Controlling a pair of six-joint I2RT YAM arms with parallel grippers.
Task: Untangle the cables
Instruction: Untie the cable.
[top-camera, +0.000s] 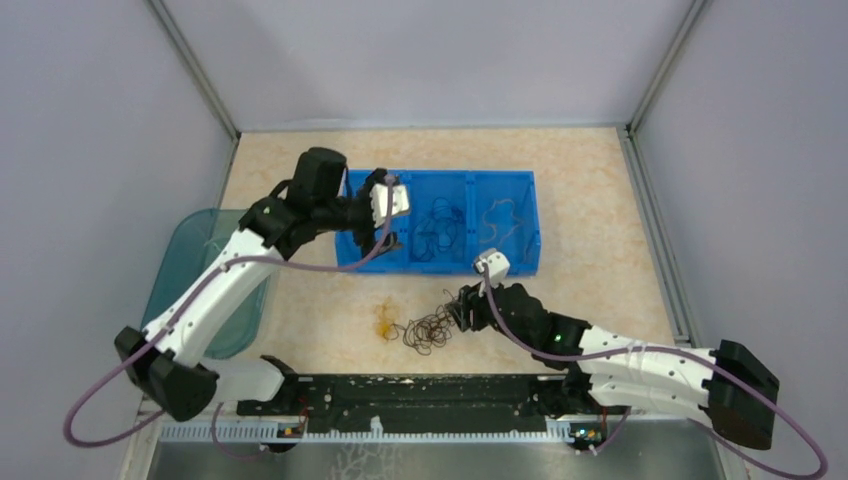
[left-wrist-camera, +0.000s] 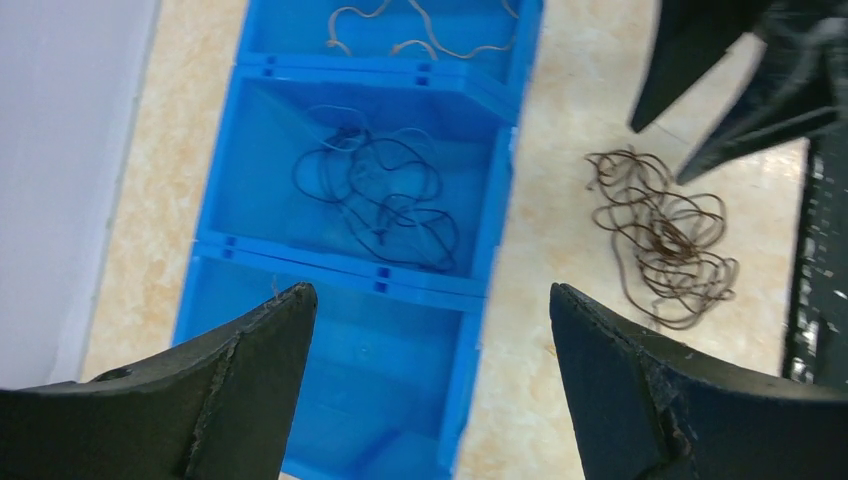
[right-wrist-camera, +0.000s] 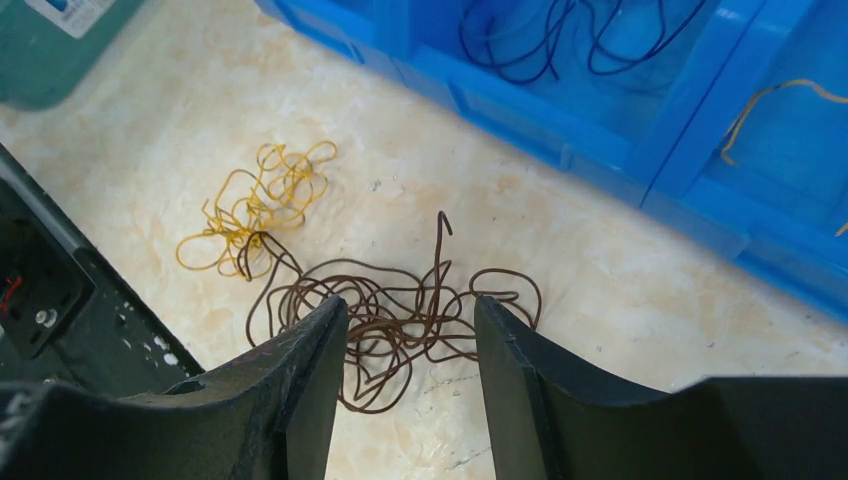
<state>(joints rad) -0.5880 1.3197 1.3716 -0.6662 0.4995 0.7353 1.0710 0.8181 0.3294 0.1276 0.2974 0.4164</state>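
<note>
Seen from above, two robot arms work over a pale counter (top-camera: 600, 200). A loose brown tangle (top-camera: 430, 330) of cables lies on the counter, between the arms' bases and a blue bin (top-camera: 420, 268). A small yellow bundle (top-camera: 385, 328) touches the tangle's left end, so the whole heap runs side to side.

The right gripper (top-camera: 460, 308) is by far the nearer. It hangs at the brown tangle's right edge with its fingers (right-wrist-camera: 300, 390) partly apart and pinching nothing. From the right wrist, the brown tangle sits directly below and ahead of the gap between them. The yellow bundle lies off to the upper left, joined to it by a few strands.

The left gripper (top-camera: 388, 203) hovers above the bin's left compartment, well apart from the heap, its fingers spread wide and empty. Dark cables (top-camera: 440, 225) lie in the middle compartment and orange cables (top-camera: 500, 215) in the right one.

A straight drop by the right arm would likely reach the brown tangle first.
</note>
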